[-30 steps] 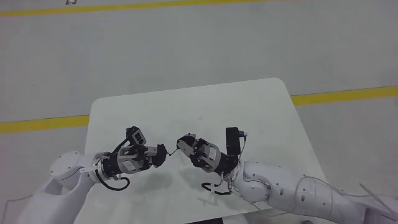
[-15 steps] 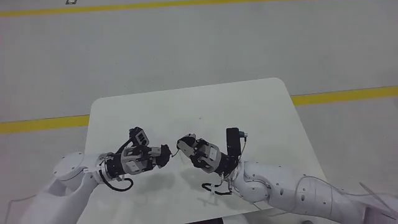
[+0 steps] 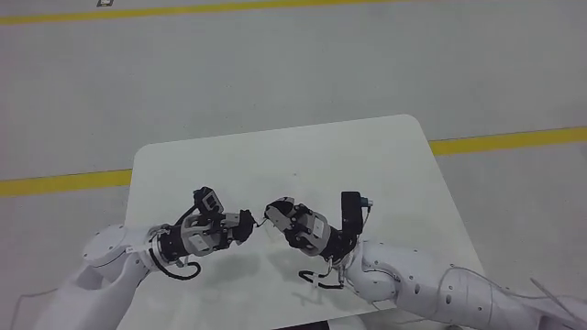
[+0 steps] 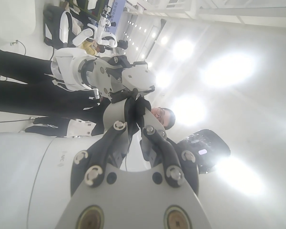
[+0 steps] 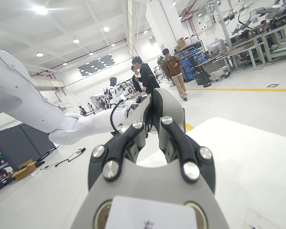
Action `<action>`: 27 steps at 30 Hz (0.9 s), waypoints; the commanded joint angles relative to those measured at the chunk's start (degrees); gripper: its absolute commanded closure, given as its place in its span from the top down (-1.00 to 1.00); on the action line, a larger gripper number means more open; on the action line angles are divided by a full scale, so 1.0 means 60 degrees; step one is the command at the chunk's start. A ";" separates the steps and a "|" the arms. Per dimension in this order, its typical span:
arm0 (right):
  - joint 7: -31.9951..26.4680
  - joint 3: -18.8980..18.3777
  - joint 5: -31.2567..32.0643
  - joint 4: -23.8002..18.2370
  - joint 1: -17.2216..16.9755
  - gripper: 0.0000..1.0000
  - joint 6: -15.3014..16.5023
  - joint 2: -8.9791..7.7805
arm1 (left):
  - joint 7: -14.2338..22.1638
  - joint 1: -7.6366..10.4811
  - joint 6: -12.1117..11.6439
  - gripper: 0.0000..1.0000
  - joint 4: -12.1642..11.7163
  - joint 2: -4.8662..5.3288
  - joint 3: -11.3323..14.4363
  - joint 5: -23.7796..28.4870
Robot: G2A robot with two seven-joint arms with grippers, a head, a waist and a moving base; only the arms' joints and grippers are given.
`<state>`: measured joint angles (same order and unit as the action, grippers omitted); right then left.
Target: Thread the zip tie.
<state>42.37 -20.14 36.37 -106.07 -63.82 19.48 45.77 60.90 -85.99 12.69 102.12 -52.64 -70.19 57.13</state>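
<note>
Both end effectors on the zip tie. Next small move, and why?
Probably ease the left end effector slightly toward the right end effector: both are shut on the black zip tie above the table, tips nearly meeting; I cannot tell whether it is threaded.

Grey floor (image 3: 275, 55) with yellow lines (image 3: 275, 4), white table (image 3: 275, 156)

From above, the thin black plastic zip tie (image 3: 260, 223) is too small to tell whether its tail sits in its head. My left pincer (image 4: 134, 103) hides the strip's lower run between its grey fingers (image 4: 113, 114); my right pincer (image 5: 155, 96) swallows the other end. My arms cover the near corners of the rounded white desk (image 3: 275, 156).
</note>
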 commanded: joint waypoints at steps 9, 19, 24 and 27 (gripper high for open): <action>-0.0173 -0.0277 0.0118 -0.0085 -0.0312 -1.00 0.0000 0.0052 | 0.0427 0.0209 0.0062 -1.00 -0.0576 -0.0010 0.0161 -0.0025; -0.0283 -0.0437 0.0051 0.0022 -0.0491 -1.00 0.0000 0.0096 | 0.0620 0.0292 0.0128 -1.00 -0.0664 0.0008 0.0100 0.0097; -0.0387 -0.0434 0.0074 0.0005 -0.0542 -1.00 0.0000 0.0133 | 0.0588 0.0313 0.0188 -1.00 -0.0641 0.0007 0.0140 0.0121; -0.0458 -0.0409 0.0042 0.0036 -0.0538 -1.00 0.0000 0.0169 | 0.0578 0.0321 0.0196 -1.00 -0.0634 0.0005 0.0164 0.0145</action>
<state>39.76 -22.65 36.71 -105.94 -67.08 19.48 46.71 64.37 -84.09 13.85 98.32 -52.61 -69.24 57.96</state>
